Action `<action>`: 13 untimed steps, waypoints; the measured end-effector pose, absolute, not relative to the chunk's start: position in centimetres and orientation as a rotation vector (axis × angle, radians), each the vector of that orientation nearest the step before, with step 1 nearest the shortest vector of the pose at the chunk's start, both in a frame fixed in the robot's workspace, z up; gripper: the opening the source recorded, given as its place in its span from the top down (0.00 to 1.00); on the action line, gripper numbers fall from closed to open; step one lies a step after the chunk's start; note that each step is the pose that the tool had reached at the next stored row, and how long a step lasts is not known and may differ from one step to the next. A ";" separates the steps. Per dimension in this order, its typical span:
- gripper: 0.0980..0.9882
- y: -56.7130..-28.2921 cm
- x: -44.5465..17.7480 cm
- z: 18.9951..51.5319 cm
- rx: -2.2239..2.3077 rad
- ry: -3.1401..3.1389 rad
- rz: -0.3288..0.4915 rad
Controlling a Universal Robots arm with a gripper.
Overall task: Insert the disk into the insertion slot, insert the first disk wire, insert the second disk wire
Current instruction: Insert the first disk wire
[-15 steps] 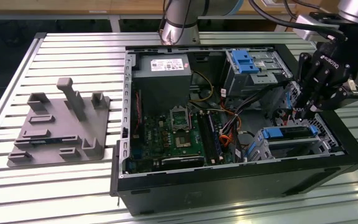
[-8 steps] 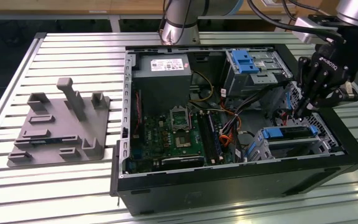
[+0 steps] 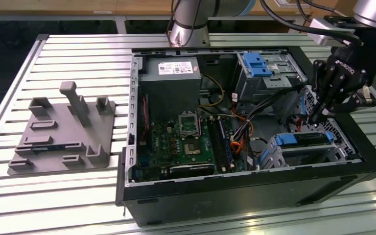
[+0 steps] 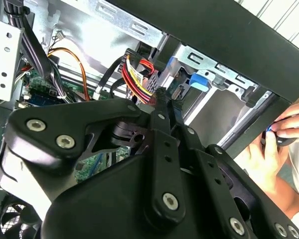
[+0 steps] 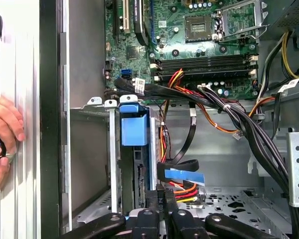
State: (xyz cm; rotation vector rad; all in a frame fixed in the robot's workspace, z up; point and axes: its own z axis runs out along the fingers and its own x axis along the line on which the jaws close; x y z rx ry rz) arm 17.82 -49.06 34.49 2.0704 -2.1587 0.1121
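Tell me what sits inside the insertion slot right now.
The disk in its blue carrier sits inside the insertion slot. Its blue end and a strip of its connector edge show; the cage's metal walls cover the rest of it.

Disk (image 3: 303, 139): silver drive in bright blue carrier, standing on edge, seated in insertion slot (image 3: 281, 156). Slot is a silver perforated metal cage in case corner at exterior view's right. Red-yellow-black wire bundle (image 5: 182, 188) and blue-tagged flat black cable (image 5: 183, 175) just beside disk's connector edge; whether plugged unclear.
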 end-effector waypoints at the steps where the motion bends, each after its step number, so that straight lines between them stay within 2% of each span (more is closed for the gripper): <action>1: 0.93 -49.1 17.8 34.5 2.071 -2.152 0.111; 8: 0.93 -49.3 17.8 34.5 2.098 -2.132 0.118; 13: 0.93 -49.8 17.7 34.5 2.129 -2.158 0.073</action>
